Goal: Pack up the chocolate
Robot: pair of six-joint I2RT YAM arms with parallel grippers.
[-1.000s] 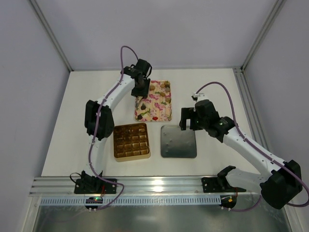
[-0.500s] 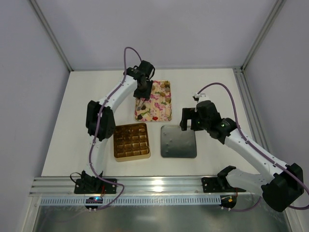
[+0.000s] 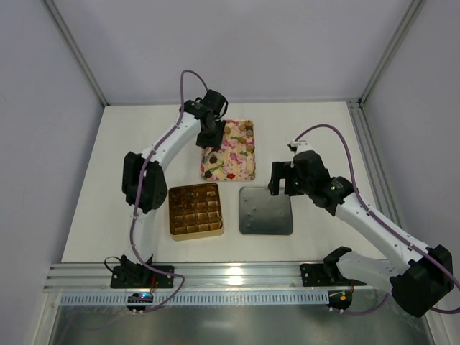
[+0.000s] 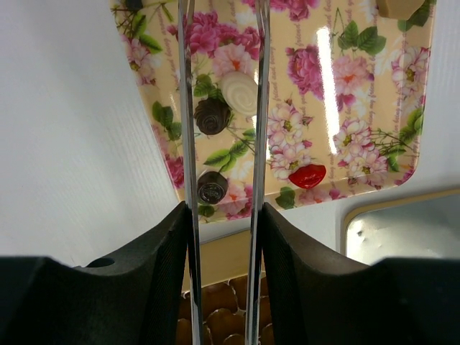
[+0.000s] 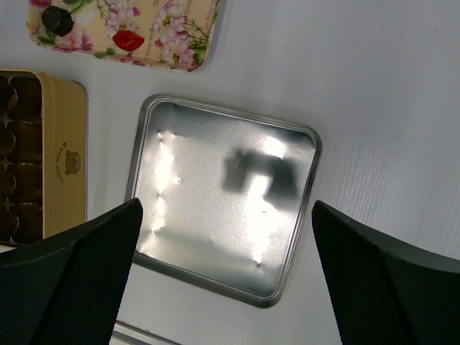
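2 arms, left stretched over tray, jaws narrow, right above lid, jaws wide

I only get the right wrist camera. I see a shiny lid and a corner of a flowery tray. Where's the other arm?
Observer: The left gripper hangs above the flowery tray, near its left edge, in the far half of the table.
Operator: Is it holding a candy?
Observer: Its thin fingers stand apart. I see nothing between them, though their tips run out of the picture.
Operator: What's under it?
Observer: A white swirl candy and a brown one right beside it, both lying on the tray.
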